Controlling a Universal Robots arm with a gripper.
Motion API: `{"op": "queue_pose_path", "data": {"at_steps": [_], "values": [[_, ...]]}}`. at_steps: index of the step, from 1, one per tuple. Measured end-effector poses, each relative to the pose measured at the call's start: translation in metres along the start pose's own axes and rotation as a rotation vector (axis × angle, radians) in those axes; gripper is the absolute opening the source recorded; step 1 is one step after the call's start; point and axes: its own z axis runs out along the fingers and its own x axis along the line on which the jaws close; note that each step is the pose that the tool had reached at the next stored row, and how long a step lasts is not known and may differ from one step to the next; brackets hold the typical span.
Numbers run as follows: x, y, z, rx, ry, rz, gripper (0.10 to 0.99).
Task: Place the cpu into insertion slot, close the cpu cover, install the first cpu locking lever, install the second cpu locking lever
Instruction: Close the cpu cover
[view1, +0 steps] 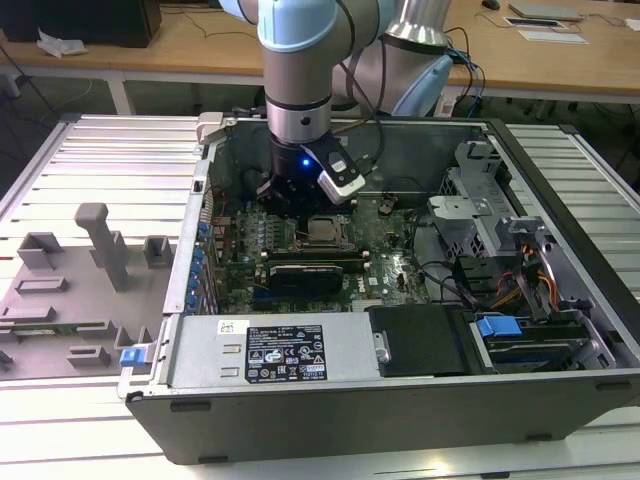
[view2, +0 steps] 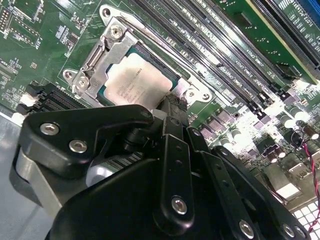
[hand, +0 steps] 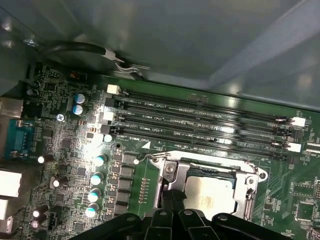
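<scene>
Gripper (view2: 175, 103) closed on nothing, tip at a corner of the insertion slot (view2: 195, 94) mid-motherboard (view2: 30, 45), where the cpu (view2: 135, 82) lies seated under the lowered cpu cover (view2: 107, 49), positioned, in my judgement, to secure that cover.

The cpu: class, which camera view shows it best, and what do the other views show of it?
The second wrist view: the cpu appears large, most of its pale metal face visible within the cpu cover. The first wrist view shows part of its face; the exterior view shows a small square amid the motherboard.
</scene>
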Motion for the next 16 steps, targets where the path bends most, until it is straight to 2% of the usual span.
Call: {"op": "queue_pose_path", "data": {"at_steps": [6,12,16], "values": [[-0.0021,-0.0004,0.0001,0.000,0.0000,0.000,0.106],[-0.0030,-0.0004,-0.0063,0.001,-0.0001,0.000,0.106],[-0.0124,-0.0025,-0.0059,0.001,0.0016,0.000,0.106]]}}
